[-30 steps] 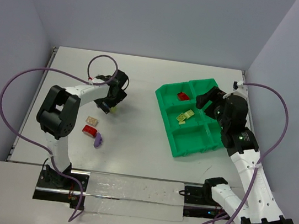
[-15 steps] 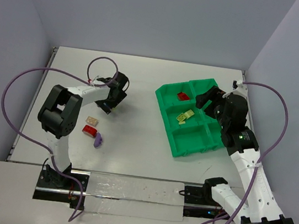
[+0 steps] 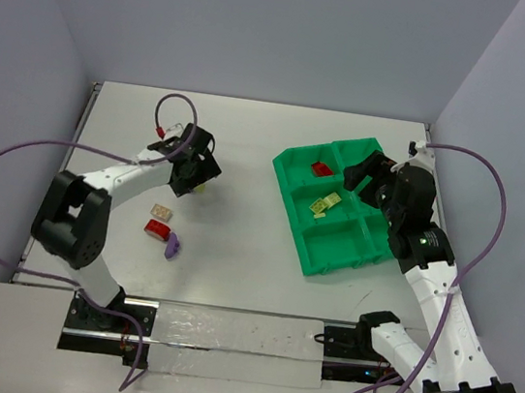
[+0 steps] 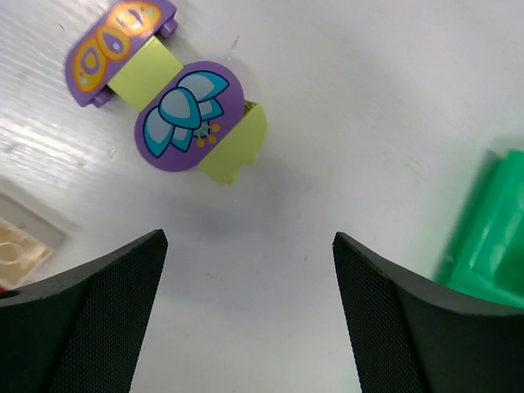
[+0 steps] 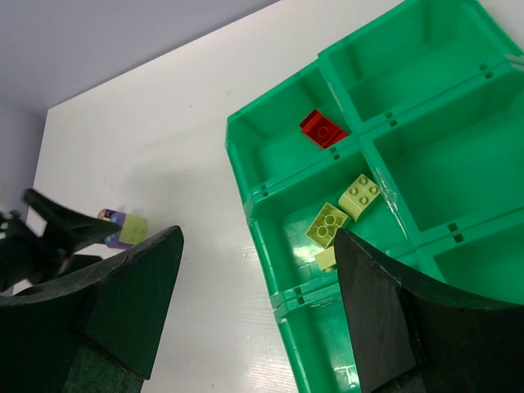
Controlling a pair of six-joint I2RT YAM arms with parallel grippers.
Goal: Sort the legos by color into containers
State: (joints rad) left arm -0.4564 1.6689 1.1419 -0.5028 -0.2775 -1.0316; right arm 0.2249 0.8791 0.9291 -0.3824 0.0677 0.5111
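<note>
Held the left jaws spread above the tabletop, with the purple-and-green bricks lying just beyond the gap, touching neither side. Held the right jaws spread as well, over the green tray, with a red brick in one compartment and yellow-green bricks in the next.

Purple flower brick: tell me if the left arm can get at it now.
Probably yes: the left tool hangs open just short of the purple flower brick, with nothing between them.

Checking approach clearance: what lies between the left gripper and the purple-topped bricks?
Nothing: bare table between left gripper and purple-topped bricks, in the left wrist view.
</note>
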